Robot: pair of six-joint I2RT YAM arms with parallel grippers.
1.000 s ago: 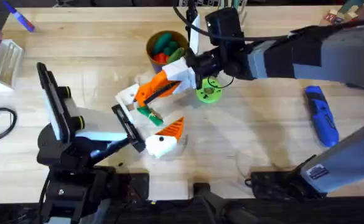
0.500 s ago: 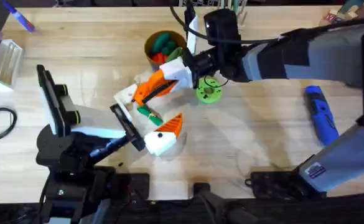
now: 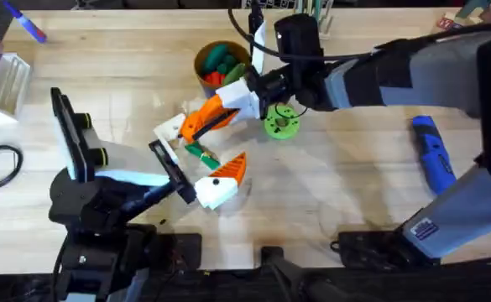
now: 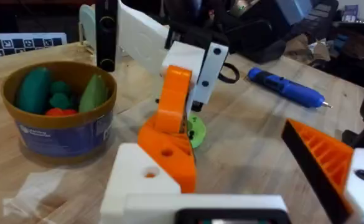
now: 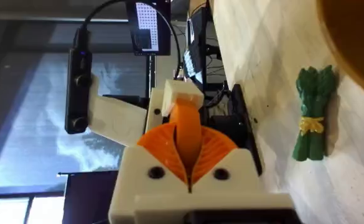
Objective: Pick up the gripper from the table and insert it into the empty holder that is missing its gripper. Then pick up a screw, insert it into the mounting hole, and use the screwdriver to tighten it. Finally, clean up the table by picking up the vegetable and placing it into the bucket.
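Two arms: both meet mid-table, just in front of the bucket.
Right gripper: pads pressed together, pinching the gripper, a narrow orange piece held edge-on.
Left gripper: fingers spread, nothing between them.
Holder: white block touching the orange parts that the right arm carries; cannot tell whether the piece is seated.
Vegetable: lying on the table between the two grippers.
Screwdriver: on the table, well off to the right.
Green disc: beside the right wrist.
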